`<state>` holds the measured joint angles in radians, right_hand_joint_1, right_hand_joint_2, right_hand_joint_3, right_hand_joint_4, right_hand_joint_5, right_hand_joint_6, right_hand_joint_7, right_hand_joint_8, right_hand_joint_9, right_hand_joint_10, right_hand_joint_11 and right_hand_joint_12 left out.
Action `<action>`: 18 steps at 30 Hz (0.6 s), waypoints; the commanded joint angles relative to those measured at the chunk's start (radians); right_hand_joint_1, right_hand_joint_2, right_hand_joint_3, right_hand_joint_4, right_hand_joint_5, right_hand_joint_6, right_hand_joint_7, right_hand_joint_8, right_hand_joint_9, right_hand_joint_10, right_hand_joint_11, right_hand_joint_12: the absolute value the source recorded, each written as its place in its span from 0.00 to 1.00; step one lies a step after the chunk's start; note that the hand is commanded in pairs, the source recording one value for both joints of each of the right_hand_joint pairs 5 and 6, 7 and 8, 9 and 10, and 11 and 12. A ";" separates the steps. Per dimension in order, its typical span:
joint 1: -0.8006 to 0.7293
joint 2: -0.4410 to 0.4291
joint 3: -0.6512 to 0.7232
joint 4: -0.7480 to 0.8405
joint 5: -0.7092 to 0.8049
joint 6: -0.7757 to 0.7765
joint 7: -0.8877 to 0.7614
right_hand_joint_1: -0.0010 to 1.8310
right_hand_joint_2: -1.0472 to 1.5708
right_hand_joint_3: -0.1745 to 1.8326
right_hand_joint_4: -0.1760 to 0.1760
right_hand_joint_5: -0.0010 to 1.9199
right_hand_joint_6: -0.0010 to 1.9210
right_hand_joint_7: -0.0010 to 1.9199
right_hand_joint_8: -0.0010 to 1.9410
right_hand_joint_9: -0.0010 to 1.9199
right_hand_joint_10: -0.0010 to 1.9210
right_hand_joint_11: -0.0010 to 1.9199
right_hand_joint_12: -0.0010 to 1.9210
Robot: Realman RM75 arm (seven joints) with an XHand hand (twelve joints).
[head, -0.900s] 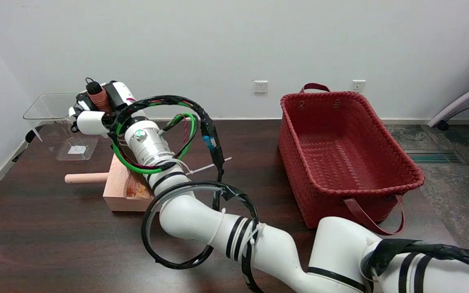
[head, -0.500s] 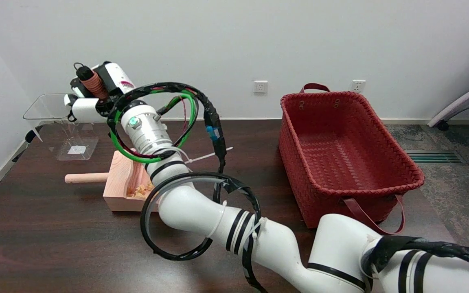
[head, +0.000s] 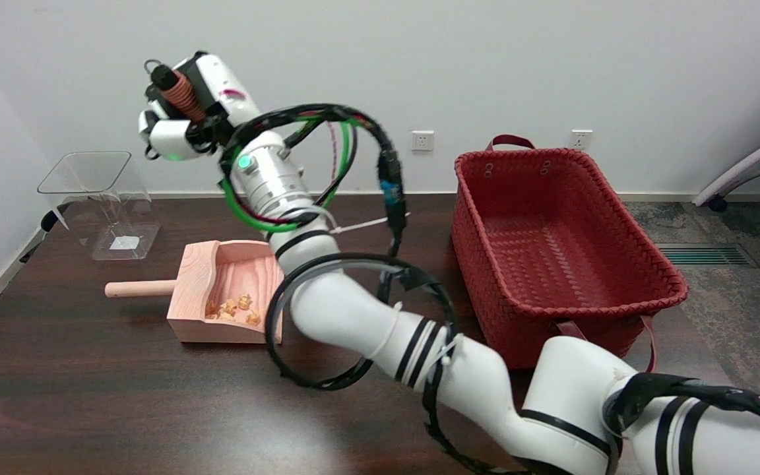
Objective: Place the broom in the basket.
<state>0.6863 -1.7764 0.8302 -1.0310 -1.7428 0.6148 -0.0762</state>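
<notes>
Right hand point(head: 185, 109) is high at the left, fingers closed around the broom point(head: 174, 92) by its wound handle. If this grip is loose, the broom could slip and fall on the wooden dustpan point(head: 221, 297) below, well apart from the red basket point(head: 617, 290).

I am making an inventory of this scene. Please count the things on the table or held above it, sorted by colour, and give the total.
Red: 1, the basket
Light wood: 1, the dustpan with orange crumbs inside
Clear: 1, the plastic container
Rust and black: 1, the broom handle held by the right robot hand
Total: 4
</notes>
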 commanded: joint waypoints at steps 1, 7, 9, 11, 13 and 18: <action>-0.032 0.223 0.110 -0.264 0.000 -0.078 -0.149 0.74 0.77 0.50 0.50 1.00 1.00 1.00 0.99 1.00 1.00 1.00 1.00; -0.066 0.322 0.179 -0.343 0.036 -0.095 -0.149 0.74 0.77 0.49 0.50 1.00 1.00 1.00 0.99 1.00 1.00 1.00 1.00; -0.071 0.357 0.187 -0.365 0.066 -0.098 -0.149 0.74 0.78 0.49 0.50 1.00 1.00 1.00 0.99 1.00 1.00 1.00 1.00; -0.074 0.398 0.191 -0.385 0.095 -0.097 -0.149 0.74 0.78 0.48 0.50 1.00 1.00 1.00 0.99 1.00 1.00 1.00 1.00; -0.078 0.449 0.192 -0.407 0.130 -0.092 -0.149 0.74 0.78 0.48 0.50 1.00 1.00 1.00 0.99 1.00 1.00 1.00 1.00; -0.096 0.543 0.208 -0.453 0.203 -0.088 -0.153 0.74 0.78 0.48 0.50 1.00 1.00 1.00 0.99 1.00 1.00 1.00 1.00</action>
<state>0.6424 -1.5136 0.9547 -1.2952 -1.7042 0.5466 -0.1912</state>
